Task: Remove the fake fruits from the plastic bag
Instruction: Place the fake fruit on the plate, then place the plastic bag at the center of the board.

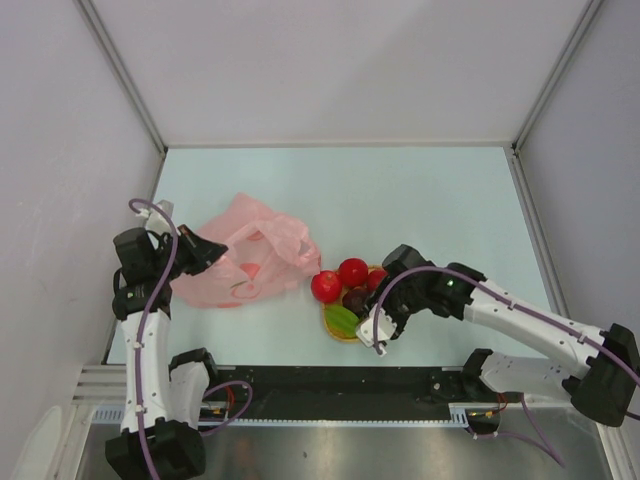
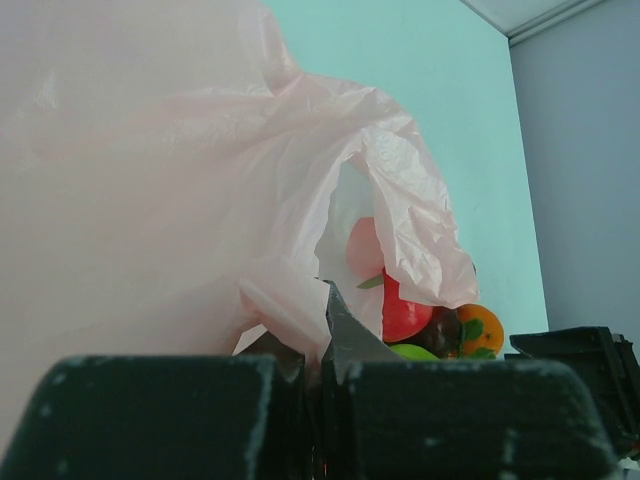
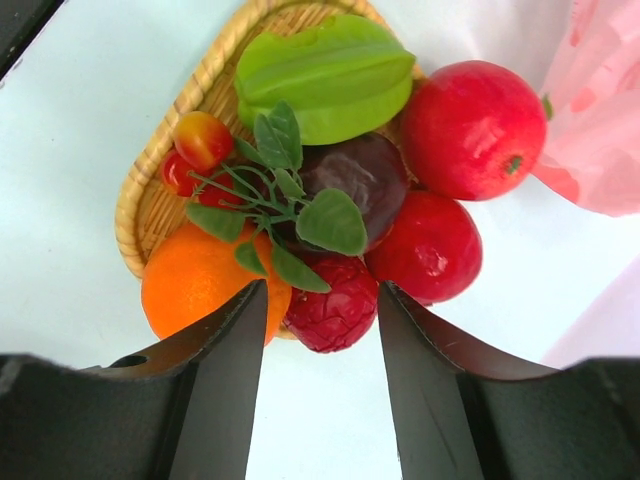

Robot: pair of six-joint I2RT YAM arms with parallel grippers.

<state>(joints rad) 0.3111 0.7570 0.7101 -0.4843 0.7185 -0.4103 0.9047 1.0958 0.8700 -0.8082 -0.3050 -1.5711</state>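
Observation:
The pink plastic bag (image 1: pixel 245 262) lies crumpled at the left, and my left gripper (image 1: pixel 205 250) is shut on its edge; the film is pinched between the fingers (image 2: pixel 318 330). The fake fruits sit outside the bag, piled on a woven mat (image 3: pixel 150 200): a green one (image 3: pixel 325 75), a red apple (image 3: pixel 472 128), a dark purple one (image 3: pixel 365 175), an orange (image 3: pixel 200 285) and a wrinkled red one (image 3: pixel 335 305). My right gripper (image 3: pixel 320 300) is open, its tips on either side of the wrinkled red fruit's near end without gripping it. Reddish patches (image 1: pixel 250 268) show through the bag; I cannot tell whether they are fruit or print.
The mat (image 1: pixel 340 336) lies near the table's front edge, just right of the bag's mouth. Grey walls close in the table on the left, right and back. A black rail (image 1: pixel 330 380) runs along the front between the arm bases.

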